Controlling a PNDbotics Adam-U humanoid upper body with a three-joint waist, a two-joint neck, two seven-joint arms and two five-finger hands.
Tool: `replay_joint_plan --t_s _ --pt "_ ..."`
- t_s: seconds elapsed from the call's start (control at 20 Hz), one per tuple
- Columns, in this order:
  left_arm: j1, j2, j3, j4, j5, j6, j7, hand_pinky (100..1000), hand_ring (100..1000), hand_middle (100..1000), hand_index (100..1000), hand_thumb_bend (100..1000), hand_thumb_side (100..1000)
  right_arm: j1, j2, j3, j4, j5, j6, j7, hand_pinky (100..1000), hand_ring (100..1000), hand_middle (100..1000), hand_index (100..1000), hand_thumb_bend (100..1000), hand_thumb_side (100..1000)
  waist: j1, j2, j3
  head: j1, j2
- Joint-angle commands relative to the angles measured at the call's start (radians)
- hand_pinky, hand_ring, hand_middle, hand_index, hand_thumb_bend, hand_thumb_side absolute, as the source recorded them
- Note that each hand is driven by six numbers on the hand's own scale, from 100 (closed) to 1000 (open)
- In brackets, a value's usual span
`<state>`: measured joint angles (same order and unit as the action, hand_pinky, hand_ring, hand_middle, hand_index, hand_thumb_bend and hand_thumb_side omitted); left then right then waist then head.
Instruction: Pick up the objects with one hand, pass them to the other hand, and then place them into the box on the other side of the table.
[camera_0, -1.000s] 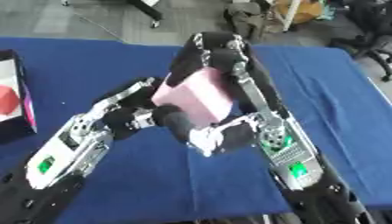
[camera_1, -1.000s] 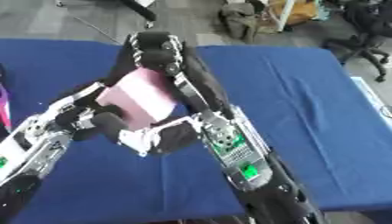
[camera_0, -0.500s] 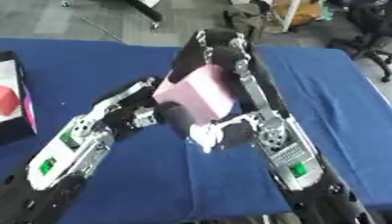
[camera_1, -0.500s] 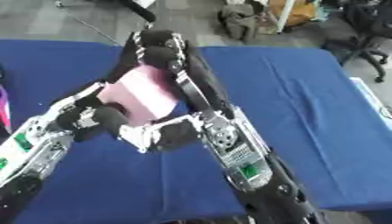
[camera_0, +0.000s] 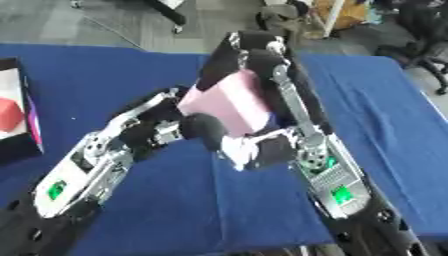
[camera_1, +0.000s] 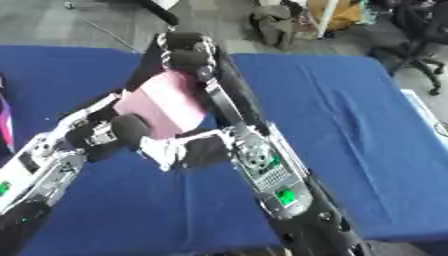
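A pink block (camera_0: 229, 104) hangs above the blue table (camera_0: 385, 100), held between both hands. My right hand (camera_0: 255, 51) comes over it from above, its dark fingers curled round the block's top and right side. My left hand (camera_0: 171, 126) reaches in from the lower left, fingers along the block's left edge and the thumb in front of its lower face. The block's underside is hidden by the hands. A dark box (camera_0: 19, 116) with a white inside and a red thing in it stands at the table's left edge.
My right forearm (camera_0: 325, 175) is at the lower right of the view and hides the table beneath it. Chairs, bags and a stand (camera_0: 297, 15) lie on the floor beyond the far edge. Bare blue cloth shows to the right.
Both hands stay on the pink block. The block and hands have shifted only slightly, a little up in the view.
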<state>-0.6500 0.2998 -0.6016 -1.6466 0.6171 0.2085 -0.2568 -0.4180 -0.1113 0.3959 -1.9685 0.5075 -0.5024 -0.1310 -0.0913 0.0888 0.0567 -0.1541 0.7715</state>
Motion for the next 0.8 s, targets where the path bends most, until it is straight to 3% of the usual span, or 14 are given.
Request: replay_joint_plan --t_s 0.05,0.55,0.8 --pt "-0.01 0.001 0.007 0.0 -0.013 -0.001 -0.004 668 552 403 473 258 400 -0.014 0.001 0.011 -0.032 -0.011 -0.003 -0.007 376 421 319 369 253 556 0.005 -0.015 0.001 0.001 -0.002" --pt "-0.01 -0.003 0.005 0.001 -0.016 -0.002 -0.005 671 570 425 491 302 408 -0.01 0.0 0.013 -0.032 -0.013 -0.001 -0.013 374 419 320 371 255 555 0.004 -0.018 0.003 0.002 -0.002" --pt "-0.007 -0.013 0.01 -0.002 -0.004 -0.003 0.006 677 601 468 529 394 427 -0.009 -0.002 0.012 -0.032 -0.018 0.0 -0.022 362 410 313 365 253 549 0.004 -0.018 0.005 0.001 -0.002"
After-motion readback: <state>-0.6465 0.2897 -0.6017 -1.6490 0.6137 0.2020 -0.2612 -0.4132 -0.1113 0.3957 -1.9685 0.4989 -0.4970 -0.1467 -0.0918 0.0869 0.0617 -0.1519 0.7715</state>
